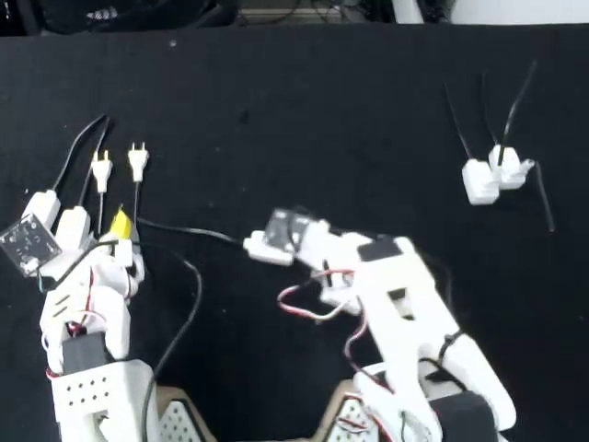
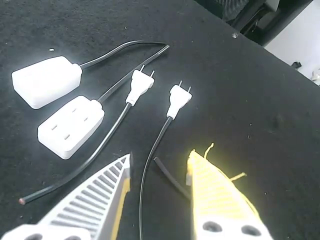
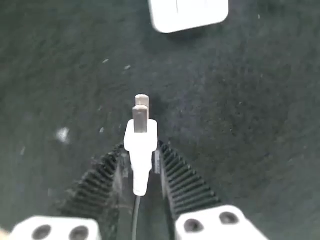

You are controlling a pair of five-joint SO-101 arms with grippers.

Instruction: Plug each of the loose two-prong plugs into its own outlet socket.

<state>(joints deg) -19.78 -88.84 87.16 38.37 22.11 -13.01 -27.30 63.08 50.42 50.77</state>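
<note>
Black tabletop [image 1: 276, 92]: right gripper [image 3: 140, 151], pinching white 2-prong plug [image 3: 141, 136], should square prongs to white socket block [image 3: 189, 12]; left gripper [image 2: 160, 156] gapes.

White plastic plug [image 3: 141, 145], metal prongs [image 3: 140, 117], matt black cloth [image 3: 240, 100]

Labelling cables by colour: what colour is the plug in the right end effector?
The plug is white, seen best in the right wrist view.

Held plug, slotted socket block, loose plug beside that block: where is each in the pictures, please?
held plug [image 3: 140, 144]: right wrist view, white body.
slotted socket block [image 2: 71, 125]: left wrist view, top face between slots.
loose plug beside that block [image 2: 139, 87]: left wrist view, white body.
</note>
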